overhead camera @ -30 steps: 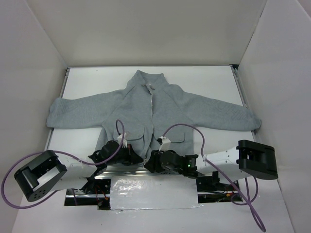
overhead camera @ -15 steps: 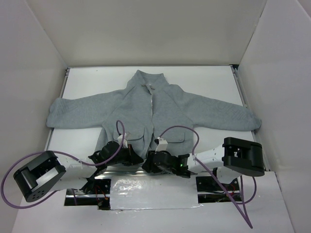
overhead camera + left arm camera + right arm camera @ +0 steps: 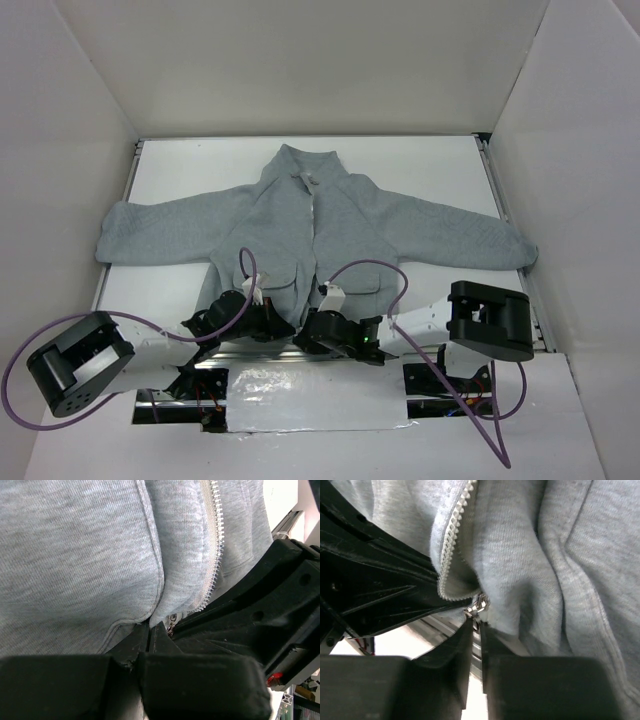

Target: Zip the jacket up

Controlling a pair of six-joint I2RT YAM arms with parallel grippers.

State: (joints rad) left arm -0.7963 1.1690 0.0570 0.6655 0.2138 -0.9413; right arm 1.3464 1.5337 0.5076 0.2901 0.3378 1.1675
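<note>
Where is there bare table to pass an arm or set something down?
Bare table lies between the jacket and the back wall, widest at both far corners. The hem is crowded: left gripper and right gripper meet there.

The left arm (image 3: pixel 150 346) and the right arm (image 3: pixel 425 322) are white, each with a black block (image 3: pixel 490 320). Purple cables (image 3: pixel 372 264) loop around them. The left gripper (image 3: pixel 150 629) and right gripper (image 3: pixel 476 626) are black.
</note>
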